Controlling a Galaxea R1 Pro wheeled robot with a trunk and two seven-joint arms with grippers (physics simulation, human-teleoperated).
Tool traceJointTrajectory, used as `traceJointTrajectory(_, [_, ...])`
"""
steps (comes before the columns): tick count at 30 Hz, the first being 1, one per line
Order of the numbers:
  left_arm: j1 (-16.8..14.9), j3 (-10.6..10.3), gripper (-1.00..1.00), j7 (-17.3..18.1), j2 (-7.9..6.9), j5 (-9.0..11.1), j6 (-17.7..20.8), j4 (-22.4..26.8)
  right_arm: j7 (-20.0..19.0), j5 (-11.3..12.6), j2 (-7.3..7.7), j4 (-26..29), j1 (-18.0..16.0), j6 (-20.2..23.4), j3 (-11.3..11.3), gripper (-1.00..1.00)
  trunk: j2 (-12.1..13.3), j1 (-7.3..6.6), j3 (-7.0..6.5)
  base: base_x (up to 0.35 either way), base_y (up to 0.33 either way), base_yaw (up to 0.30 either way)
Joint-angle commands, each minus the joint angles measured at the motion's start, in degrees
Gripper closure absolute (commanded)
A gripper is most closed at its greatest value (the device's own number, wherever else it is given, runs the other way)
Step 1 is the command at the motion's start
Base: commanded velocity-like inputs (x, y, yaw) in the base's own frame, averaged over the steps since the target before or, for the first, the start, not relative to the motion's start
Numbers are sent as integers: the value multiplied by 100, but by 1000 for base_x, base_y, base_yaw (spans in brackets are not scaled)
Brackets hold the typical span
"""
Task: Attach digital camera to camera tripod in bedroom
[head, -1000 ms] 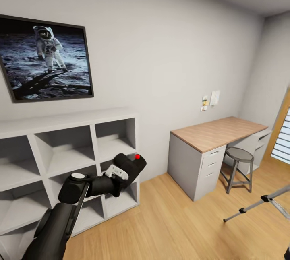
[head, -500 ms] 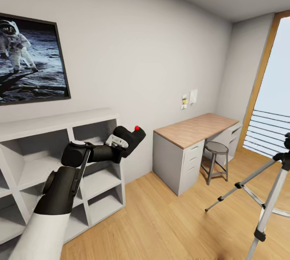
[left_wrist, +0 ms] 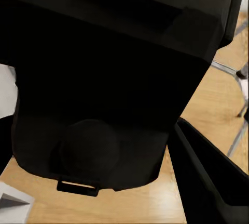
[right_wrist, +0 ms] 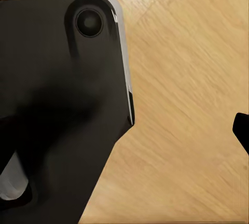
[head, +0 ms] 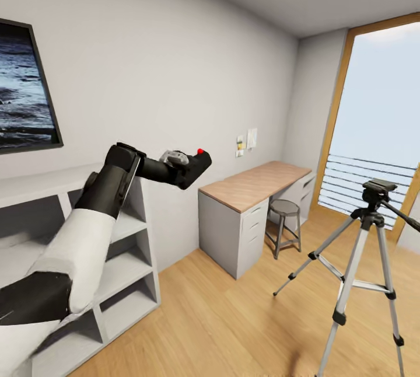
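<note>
Raised left tool (head: 185, 168) holds digital camera (head: 195, 168), red button up.

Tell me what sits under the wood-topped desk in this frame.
Under the desk, a round grey stool stands in the knee space, between a grey drawer unit and another at the window end. The floor beneath the desk shows around and between the stool's legs.

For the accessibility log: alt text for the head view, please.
The left gripper holds the digital camera raised before a grey wall. The camera tripod stands on the wood floor at right, near a desk, stool and white shelf.
</note>
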State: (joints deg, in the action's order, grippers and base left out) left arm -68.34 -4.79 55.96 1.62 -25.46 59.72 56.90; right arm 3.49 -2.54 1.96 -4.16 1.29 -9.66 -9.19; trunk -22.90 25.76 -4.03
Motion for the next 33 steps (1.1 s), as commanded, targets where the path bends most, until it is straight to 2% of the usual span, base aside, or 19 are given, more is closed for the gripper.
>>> traceJointTrajectory(1, [-130,4,100,63,5,-65,28,-133,12,-27,-2,-15,-2,-35,-39,-100,-2,2,1,0,0,-300])
traceJointTrajectory(3, [-366,4,100,72,21,-64,28,-338,12,-27,-5,-15,-2,-35,-39,-100,-2,2,1,0,0,-300])
traceJointTrajectory(4, [-584,4,100,79,39,-64,28,-490,12,-27,-12,-15,-3,-35,-39,-100,-2,2,1,0,0,-300])
traceJointTrajectory(5, [-584,4,100,79,39,-64,28,-490,12,-27,-12,-15,-3,-35,-39,-100,-2,2,1,0,0,-300])
traceJointTrajectory(7, [-1000,1,100,76,65,-68,28,-788,12,-27,-36,-15,-5,-36,-39,-100,-2,2,1,0,0,-300])
traceJointTrajectory(8, [-1303,-1,100,68,74,-71,28,-1095,12,-27,-46,-14,-5,-36,-39,-100,-2,2,1,0,0,-300])
traceJointTrajectory(11, [-1563,-3,100,53,73,-72,28,-1445,12,-27,-51,-14,-5,-36,-39,-100,-2,2,1,0,0,-300])
traceJointTrajectory(16, [-1855,-7,100,31,43,-76,28,-1980,12,-25,-54,-14,-5,-36,-39,-100,-2,2,1,0,0,-300])
traceJointTrajectory(20, [-1975,-11,100,3,-61,-90,28,-2253,12,-24,-55,-14,-5,-36,-39,-100,-2,2,1,0,0,-300])
traceJointTrajectory(21, [-2010,-12,100,0,-185,-95,28,-2338,12,-23,-55,-14,-4,-36,-39,-100,-2,2,1,0,0,-300])
traceJointTrajectory(26, [-2028,-101,100,103,-286,-102,28,-2404,12,-24,-56,-14,-5,-36,-39,-100,-2,2,1,0,0,-300])
traceJointTrajectory(27, [-2028,-152,100,158,-301,-104,28,-2420,12,-23,-56,-14,-5,-36,-39,-100,-2,2,1,0,0,-300])
traceJointTrajectory(30, [-2030,-559,100,542,-374,-106,28,-2498,12,-24,-56,-14,-5,-36,-39,-100,-2,2,1,0,0,-300])
traceJointTrajectory(32, [-2033,-1177,100,1023,-526,-104,28,-2530,12,-23,-56,-14,-5,-36,-39,-100,-2,2,1,0,0,-300])
traceJointTrajectory(33, [-2032,-1615,100,1490,-736,-101,28,-2527,12,-24,-56,-14,-4,-36,-39,-100,-2,2,1,0,0,-300])
